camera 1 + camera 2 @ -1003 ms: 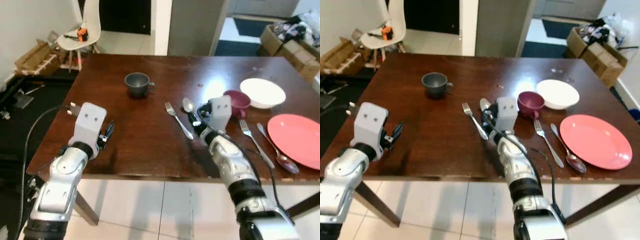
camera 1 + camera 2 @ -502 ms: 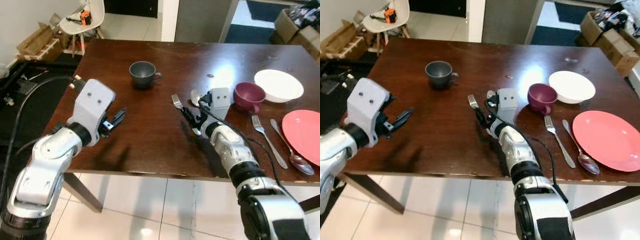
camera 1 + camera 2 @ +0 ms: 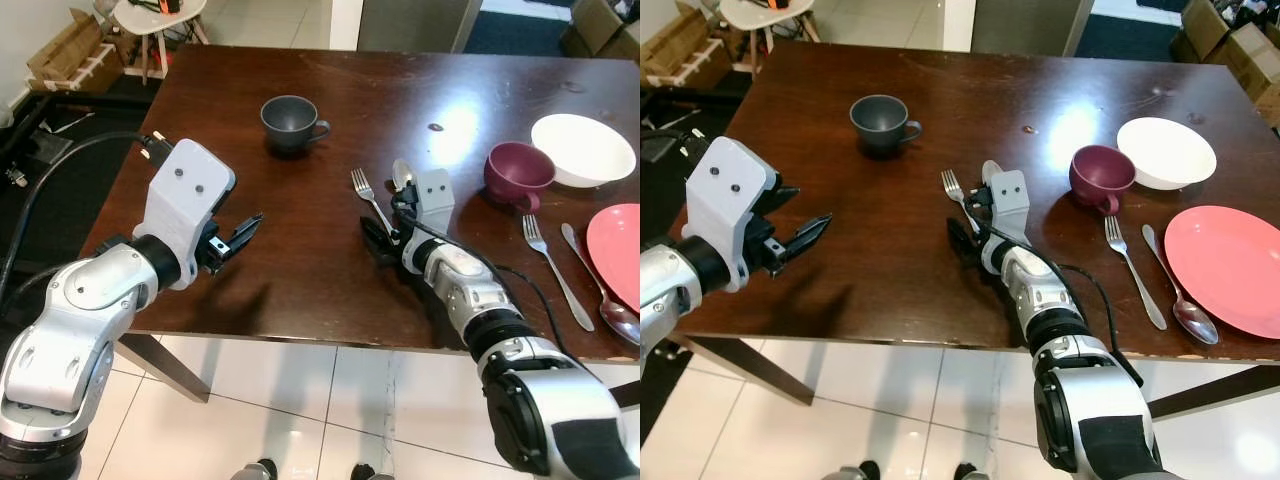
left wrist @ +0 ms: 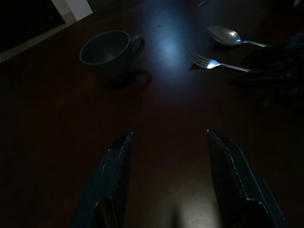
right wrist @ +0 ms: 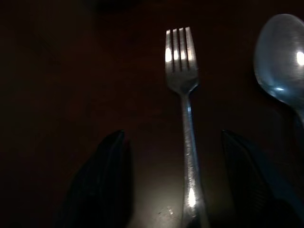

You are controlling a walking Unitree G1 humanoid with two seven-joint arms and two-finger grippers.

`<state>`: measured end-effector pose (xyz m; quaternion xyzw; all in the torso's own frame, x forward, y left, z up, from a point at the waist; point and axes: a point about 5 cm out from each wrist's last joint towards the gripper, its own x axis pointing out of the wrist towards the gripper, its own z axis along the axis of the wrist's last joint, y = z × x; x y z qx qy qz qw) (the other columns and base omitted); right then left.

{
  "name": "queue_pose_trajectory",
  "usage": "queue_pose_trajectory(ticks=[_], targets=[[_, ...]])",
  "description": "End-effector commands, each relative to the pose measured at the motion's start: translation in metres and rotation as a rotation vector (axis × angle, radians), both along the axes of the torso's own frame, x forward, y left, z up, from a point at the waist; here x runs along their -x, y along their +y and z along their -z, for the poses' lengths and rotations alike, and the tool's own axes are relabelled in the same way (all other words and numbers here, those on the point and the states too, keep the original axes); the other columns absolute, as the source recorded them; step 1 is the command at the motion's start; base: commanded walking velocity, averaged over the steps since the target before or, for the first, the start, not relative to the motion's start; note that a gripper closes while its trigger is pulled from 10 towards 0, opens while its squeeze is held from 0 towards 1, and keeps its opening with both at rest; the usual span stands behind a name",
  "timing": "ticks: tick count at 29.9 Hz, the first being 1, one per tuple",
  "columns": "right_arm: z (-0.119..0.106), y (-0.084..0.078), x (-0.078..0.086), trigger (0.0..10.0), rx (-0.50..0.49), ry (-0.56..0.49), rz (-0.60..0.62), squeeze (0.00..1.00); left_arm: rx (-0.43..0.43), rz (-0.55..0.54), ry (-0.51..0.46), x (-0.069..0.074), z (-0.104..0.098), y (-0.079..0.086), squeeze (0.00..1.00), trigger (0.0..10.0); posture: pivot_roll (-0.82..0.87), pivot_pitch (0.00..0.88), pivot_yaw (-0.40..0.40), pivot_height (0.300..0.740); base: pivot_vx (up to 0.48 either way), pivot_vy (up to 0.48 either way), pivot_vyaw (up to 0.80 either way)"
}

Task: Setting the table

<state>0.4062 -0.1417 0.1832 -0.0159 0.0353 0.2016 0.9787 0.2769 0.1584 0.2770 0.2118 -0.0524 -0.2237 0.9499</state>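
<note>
Dark wooden worktop: right pincer, open, straddles a fork; closing should grasp it. Left pincer hovers open.

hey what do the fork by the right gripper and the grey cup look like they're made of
The fork, lying between the open fingers of the right gripper, looks like polished metal, probably stainless steel: bright highlights glint on its tines and handle. The grey cup looks like matte ceramic, though plastic can't be ruled out: dull, even surface, thick wall.
</note>
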Motion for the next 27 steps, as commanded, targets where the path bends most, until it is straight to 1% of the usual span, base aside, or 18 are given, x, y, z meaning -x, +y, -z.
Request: queue_pose_trajectory(ticks=[1,2,3,4,9,13,17,21,27], targets=[[0.031,0.0,0.009,2.7,0.038,0.139,-0.028,0.0,-0.004,-0.008,0.008,0.003,-0.001,0.002,0.0,10.0,0.26,0.255,0.099,0.74,0.0,0.0,0.0],[0.035,0.0,0.01,2.7,0.043,0.157,-0.033,0.0,-0.004,-0.01,0.011,0.003,-0.001,0.001,0.0,10.0,0.26,0.255,0.099,0.74,0.0,0.0,0.0],[0.037,-0.001,0.01,0.0,0.051,0.173,-0.025,0.0,-0.004,-0.012,0.013,0.003,-0.001,0.002,0.0,10.0,0.26,0.255,0.1,0.74,0.0,0.0,0.0],[0.041,-0.005,0.011,0.0,0.053,0.197,-0.003,0.0,-0.002,-0.017,0.016,0.003,-0.001,0.002,0.0,10.0,0.26,0.254,0.1,0.74,0.0,0.0,0.0],[0.045,-0.01,0.012,0.0,0.058,0.227,0.032,0.0,0.001,-0.02,0.018,0.003,-0.001,0.001,0.0,10.0,0.25,0.253,0.098,0.74,0.0,0.0,0.0],[0.045,-0.012,0.012,0.0,0.031,0.24,0.048,0.0,0.008,-0.026,0.02,0.002,-0.001,0.001,0.0,10.0,0.25,0.253,0.098,0.74,0.0,0.0,0.0],[0.045,-0.011,0.012,0.0,0.008,0.245,0.04,0.0,0.013,-0.032,0.021,0.002,0.0,0.002,0.0,10.0,0.25,0.251,0.096,0.74,0.0,0.0,0.0],[0.044,-0.011,0.012,0.0,0.007,0.246,0.035,0.0,0.013,-0.035,0.024,0.002,0.0,0.001,0.0,10.0,0.25,0.251,0.095,0.74,0.0,0.0,0.0],[0.039,-0.01,0.01,0.0,-0.015,0.231,0.016,0.0,0.02,-0.043,0.024,0.0,0.001,0.0,0.0,10.0,0.24,0.245,0.087,0.74,0.0,0.0,0.0]])
